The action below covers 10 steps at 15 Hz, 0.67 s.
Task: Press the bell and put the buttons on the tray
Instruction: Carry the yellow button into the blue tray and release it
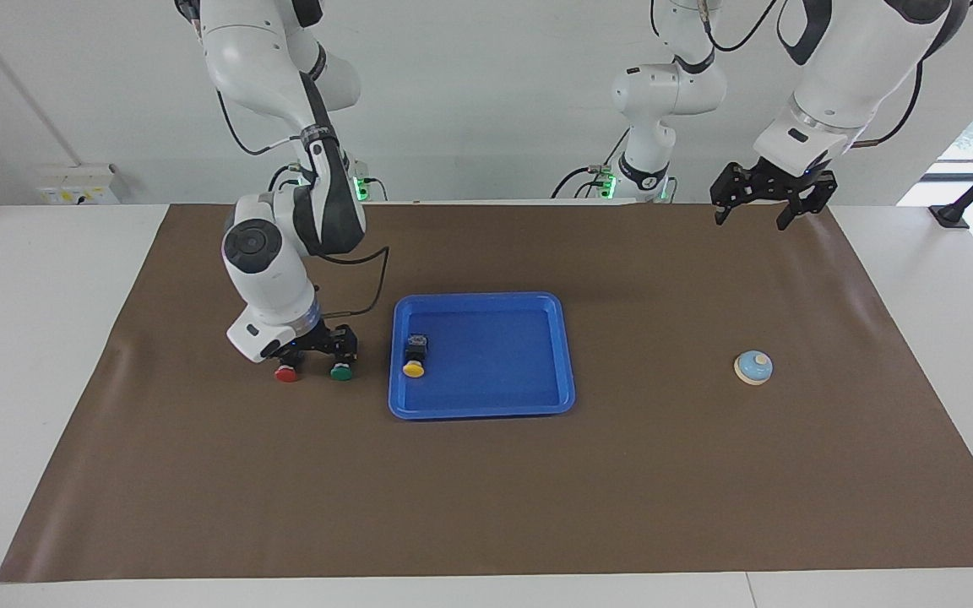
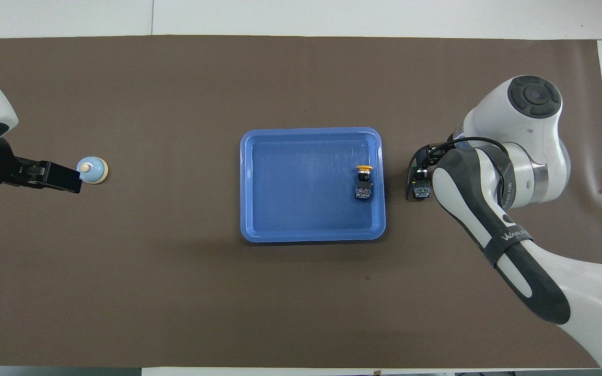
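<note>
The blue tray (image 1: 495,359) lies mid-table and also shows in the overhead view (image 2: 301,183). The yellow button (image 1: 414,359) lies in it on its side, by the rim toward the right arm's end (image 2: 363,180). The red button (image 1: 286,372) and green button (image 1: 340,371) lie on the mat beside that end of the tray. My right gripper (image 1: 317,350) is down right over these two. In the overhead view only the green button's black body (image 2: 423,191) shows under it. The bell (image 1: 753,367) stands toward the left arm's end (image 2: 92,170). My left gripper (image 1: 754,211) is open, empty and raised.
A brown mat (image 1: 486,507) covers the table, with bare white table (image 1: 30,338) around it. The right arm's elbow and forearm (image 2: 510,172) hang over the mat at its end of the table.
</note>
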### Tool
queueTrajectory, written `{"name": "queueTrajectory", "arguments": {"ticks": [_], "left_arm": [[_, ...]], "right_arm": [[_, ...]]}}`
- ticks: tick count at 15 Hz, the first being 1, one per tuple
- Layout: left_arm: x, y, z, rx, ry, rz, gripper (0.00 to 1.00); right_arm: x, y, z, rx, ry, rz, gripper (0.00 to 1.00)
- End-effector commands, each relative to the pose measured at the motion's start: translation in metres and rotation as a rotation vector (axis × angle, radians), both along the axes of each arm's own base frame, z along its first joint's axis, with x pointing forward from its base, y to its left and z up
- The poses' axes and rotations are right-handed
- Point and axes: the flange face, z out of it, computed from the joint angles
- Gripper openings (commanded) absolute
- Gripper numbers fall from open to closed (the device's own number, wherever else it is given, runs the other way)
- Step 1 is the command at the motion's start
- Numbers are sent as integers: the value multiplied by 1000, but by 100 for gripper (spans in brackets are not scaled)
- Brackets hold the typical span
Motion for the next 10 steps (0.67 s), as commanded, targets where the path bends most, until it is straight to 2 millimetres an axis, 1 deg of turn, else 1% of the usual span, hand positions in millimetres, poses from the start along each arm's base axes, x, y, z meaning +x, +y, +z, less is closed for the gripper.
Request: {"name": "queueTrajectory", "arguments": {"ticks": [1, 3, 6, 7, 8, 10], "left_arm": [[-2, 1, 5, 24, 1, 5, 100], [-2, 1, 5, 24, 0, 4, 100], [-2, 1, 5, 24, 1, 5, 100], [-2, 1, 5, 24, 0, 4, 100], [-2, 1, 5, 24, 1, 7, 100], [-2, 1, 5, 24, 0, 5, 100]], "right_arm": [[-13, -19, -4, 16, 12, 37, 100], [-16, -32, -6, 17, 19, 39, 100], [-26, -42, -23, 20, -7, 32, 100], [-28, -42, -29, 21, -26, 31, 93], [-30, -42, -33, 21, -35, 30, 80], [-31, -42, -33, 21, -35, 30, 48]]}}
